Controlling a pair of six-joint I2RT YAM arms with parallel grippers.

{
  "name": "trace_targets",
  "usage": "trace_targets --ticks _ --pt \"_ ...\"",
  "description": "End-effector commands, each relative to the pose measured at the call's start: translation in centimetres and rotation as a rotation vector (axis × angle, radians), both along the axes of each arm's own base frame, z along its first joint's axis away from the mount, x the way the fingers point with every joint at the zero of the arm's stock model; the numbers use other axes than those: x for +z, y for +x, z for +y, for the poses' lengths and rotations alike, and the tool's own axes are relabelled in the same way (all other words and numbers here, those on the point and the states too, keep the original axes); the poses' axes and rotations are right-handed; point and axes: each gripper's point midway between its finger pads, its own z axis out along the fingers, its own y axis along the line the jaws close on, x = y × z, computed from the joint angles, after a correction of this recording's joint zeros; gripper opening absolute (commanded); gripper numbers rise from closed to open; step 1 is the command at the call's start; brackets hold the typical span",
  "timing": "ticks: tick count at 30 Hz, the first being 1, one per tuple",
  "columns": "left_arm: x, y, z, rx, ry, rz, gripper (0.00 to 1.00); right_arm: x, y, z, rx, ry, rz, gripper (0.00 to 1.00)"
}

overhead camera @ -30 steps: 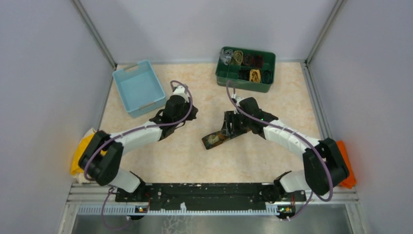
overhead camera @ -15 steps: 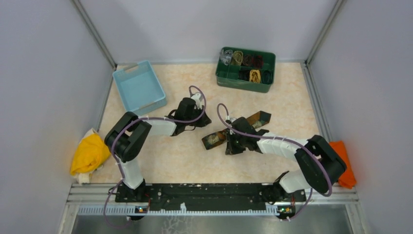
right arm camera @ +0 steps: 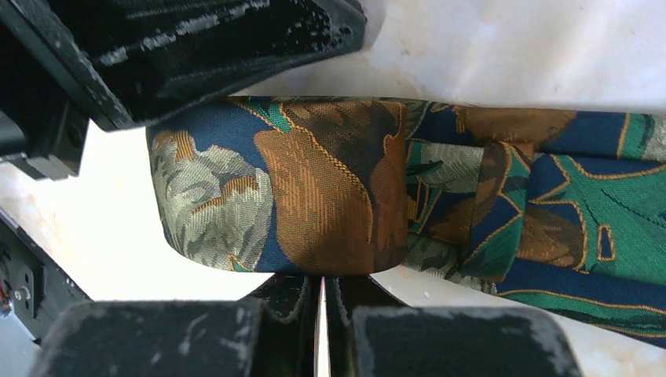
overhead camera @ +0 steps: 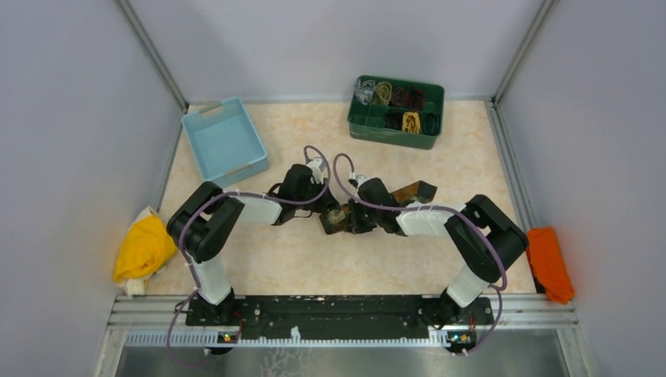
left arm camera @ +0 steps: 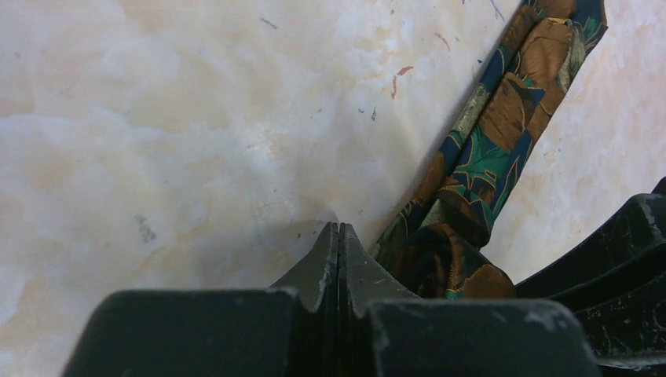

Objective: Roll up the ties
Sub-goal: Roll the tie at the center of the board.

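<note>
A dark brown tie (overhead camera: 414,191) with gold-orange and teal pattern lies slanted at mid-table; its near-left end (overhead camera: 336,222) is curled into a small roll (right arm camera: 283,184). My left gripper (overhead camera: 328,210) is shut and empty, tips (left arm camera: 338,229) low over the table just left of the tie (left arm camera: 487,153). My right gripper (overhead camera: 351,216) is shut too, its tips (right arm camera: 323,281) hidden behind the roll and pinching its fabric. The two grippers flank the roll closely. Other ties sit rolled in the green bin (overhead camera: 424,138).
An empty light-blue bin (overhead camera: 224,141) stands at the back left. A yellow cloth (overhead camera: 145,247) lies at the left table edge and an orange cloth (overhead camera: 547,263) at the right edge. Grey walls close in three sides.
The right gripper has shut and slid left along the tie to its curled end. The left gripper has swung right and toward me to meet it there.
</note>
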Motion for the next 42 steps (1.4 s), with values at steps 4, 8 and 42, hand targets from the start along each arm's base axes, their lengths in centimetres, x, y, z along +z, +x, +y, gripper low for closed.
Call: trace_targets --ticks 4,8,42 --pt "0.4 0.3 4.5 0.105 0.128 -0.057 0.00 -1.7 -0.8 1.9 0.084 -0.082 0.013 0.00" --pt "0.0 0.4 7.1 0.151 0.176 -0.046 0.00 -1.5 -1.1 3.1 0.112 -0.082 0.013 0.00" --pt "1.2 -0.5 -0.9 -0.158 -0.143 0.019 0.00 -4.6 5.3 -8.3 -0.228 -0.471 0.058 0.00"
